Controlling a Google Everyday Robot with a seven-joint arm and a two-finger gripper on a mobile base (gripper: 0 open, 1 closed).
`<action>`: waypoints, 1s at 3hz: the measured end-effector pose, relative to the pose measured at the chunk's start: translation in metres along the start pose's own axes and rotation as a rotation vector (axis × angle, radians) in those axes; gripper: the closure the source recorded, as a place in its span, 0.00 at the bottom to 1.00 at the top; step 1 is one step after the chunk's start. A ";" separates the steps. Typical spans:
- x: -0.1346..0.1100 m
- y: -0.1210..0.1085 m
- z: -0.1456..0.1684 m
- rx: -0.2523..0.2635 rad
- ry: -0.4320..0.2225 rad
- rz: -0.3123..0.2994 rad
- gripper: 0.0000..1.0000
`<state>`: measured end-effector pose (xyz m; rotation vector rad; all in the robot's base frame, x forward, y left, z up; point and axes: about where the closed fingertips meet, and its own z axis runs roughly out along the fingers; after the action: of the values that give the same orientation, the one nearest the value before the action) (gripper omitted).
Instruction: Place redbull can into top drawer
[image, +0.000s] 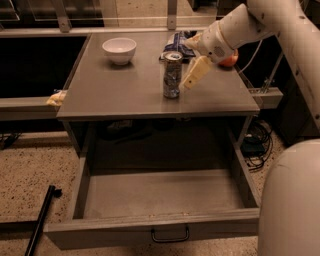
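Camera view: we look down on a grey table (125, 95) whose drawer (100, 232) stands pulled out toward us below the top. A dark loop handle (170, 235) sits at the centre of its front panel. The robot arm (245, 22) reaches in from the upper right over the right half of the table. A white bowl (119, 50) stands at the rear left of the top, well apart from the work.

The can (172, 75) stands upright on the table top, slightly right of the middle, with its long axis vertical and its silver lid up. A blue snack bag (176, 42) lies just behind it.

The gripper (191, 76) hangs just beside the can, on the can's right, angled down and left toward its body. The can therefore lies to the left of the gripper, at about the same height. The gripper is spread, but we cannot tell whether it touches the can. It carries nothing that we can see.

We judge the step in hand to be the approach for a side grasp. The can is not yet lifted, and the drawer lies below and in front of it.
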<state>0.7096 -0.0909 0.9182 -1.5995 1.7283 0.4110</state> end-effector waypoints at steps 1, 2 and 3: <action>-0.013 -0.006 0.018 -0.024 -0.052 0.000 0.00; -0.023 -0.004 0.035 -0.058 -0.083 0.008 0.19; -0.027 0.005 0.045 -0.091 -0.101 0.016 0.42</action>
<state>0.7165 -0.0403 0.9051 -1.6012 1.6678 0.5765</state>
